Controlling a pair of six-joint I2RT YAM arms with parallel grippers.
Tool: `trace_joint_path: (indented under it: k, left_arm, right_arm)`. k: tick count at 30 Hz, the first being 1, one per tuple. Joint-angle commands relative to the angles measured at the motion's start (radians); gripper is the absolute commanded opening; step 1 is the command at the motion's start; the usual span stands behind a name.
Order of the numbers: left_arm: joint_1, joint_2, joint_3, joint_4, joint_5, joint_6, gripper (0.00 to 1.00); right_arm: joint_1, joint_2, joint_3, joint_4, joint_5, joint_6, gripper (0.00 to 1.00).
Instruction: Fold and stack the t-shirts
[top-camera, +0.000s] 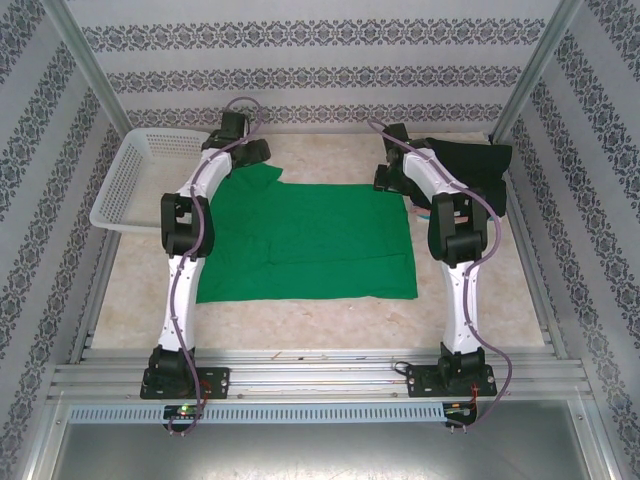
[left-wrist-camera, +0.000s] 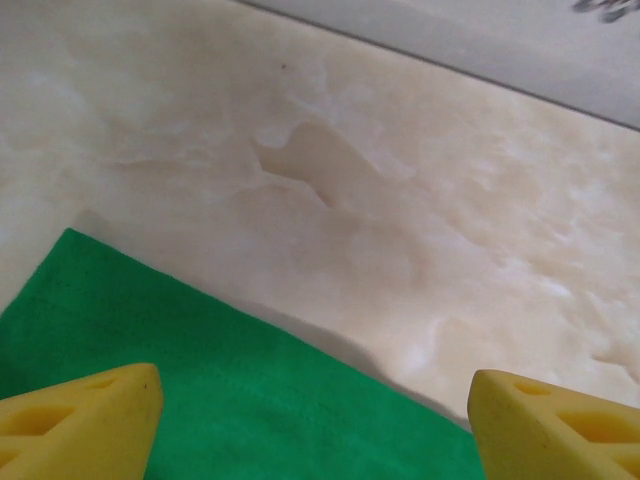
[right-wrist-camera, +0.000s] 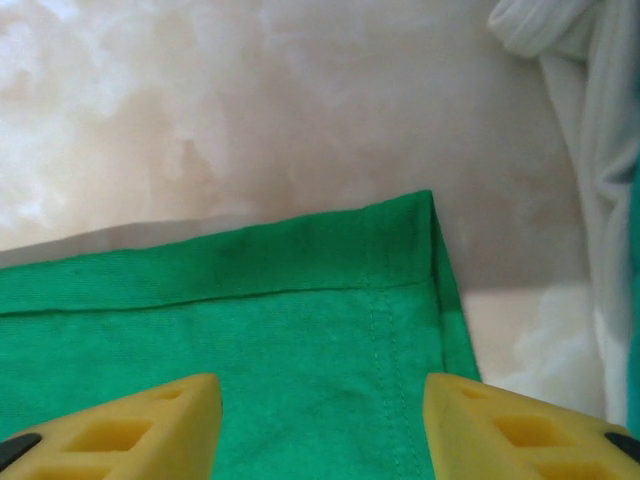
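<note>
Well fwd — L claw, R claw agape over green tee.

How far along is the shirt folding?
Early. Done: the green t-shirt lies spread flat on the table. In hand: the left end effector and right end effector hang open over its far edge, gripping nothing. Left: folding it, then the crumpled black t-shirt at the far right, and stacking.

Shown were a bright green t-shirt, a black t-shirt, a white lattice basket, a cream marbled table, walls banded in grey ornament on white, and yellow fingertips.
</note>
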Motion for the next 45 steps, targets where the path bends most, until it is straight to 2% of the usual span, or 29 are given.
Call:
trace_joint_path:
  k: [1, 8, 11, 14, 16, 21, 23, 25, 26, 29, 34, 37, 41, 45]
  left_arm:
    - [0.005, 0.041, 0.044, 0.062, -0.064, -0.045, 0.81]
    - [-0.004, 0.067, 0.043, -0.008, -0.245, -0.107, 0.8]
    - [-0.014, 0.067, 0.054, -0.055, -0.247, -0.106, 0.72]
    - [-0.018, 0.071, 0.054, -0.073, -0.221, -0.107, 0.65]
    - [-0.017, 0.076, 0.056, -0.075, -0.199, -0.1, 0.56]
    - [-0.014, 0.099, 0.111, -0.125, -0.141, -0.055, 0.25]
    - [-0.015, 0.088, 0.127, -0.146, -0.115, -0.034, 0.14]
    - [-0.015, 0.059, 0.129, -0.155, -0.093, -0.014, 0.02]
    - [-0.016, 0.037, 0.126, -0.161, -0.087, -0.005, 0.0]
    - [-0.016, -0.033, 0.126, -0.178, -0.062, 0.021, 0.0]
    - [-0.022, -0.15, 0.088, -0.228, -0.02, 0.055, 0.0]
    - [-0.033, -0.247, -0.023, -0.213, -0.008, 0.076, 0.0]
    - [-0.048, -0.41, -0.268, -0.119, 0.023, 0.082, 0.0]
    - [-0.054, -0.566, -0.496, -0.032, 0.049, 0.074, 0.0]
  right_arm:
    - [-0.015, 0.039, 0.045, -0.06, -0.027, 0.047, 0.59]
    - [-0.037, 0.064, 0.042, -0.04, -0.054, 0.069, 0.6]
    - [-0.043, 0.081, 0.045, -0.028, -0.095, 0.074, 0.55]
    - [-0.047, 0.093, 0.051, -0.014, -0.116, 0.085, 0.46]
    - [-0.051, 0.103, 0.071, -0.019, -0.119, 0.087, 0.4]
    - [-0.055, 0.102, 0.101, -0.026, -0.127, 0.066, 0.29]
    - [-0.055, 0.084, 0.084, -0.019, -0.14, 0.061, 0.26]
    - [-0.052, 0.05, 0.05, 0.007, -0.155, 0.061, 0.19]
    - [-0.048, 0.03, 0.03, 0.017, -0.154, 0.061, 0.15]
    - [-0.037, -0.031, -0.024, 0.05, -0.149, 0.05, 0.01]
    - [-0.032, -0.149, -0.181, 0.147, -0.164, 0.036, 0.0]
    - [-0.025, -0.214, -0.267, 0.183, -0.165, 0.029, 0.0]
    - [-0.019, -0.277, -0.361, 0.216, -0.146, 0.018, 0.0]
    - [-0.021, -0.258, -0.317, 0.192, -0.113, 0.005, 0.0]
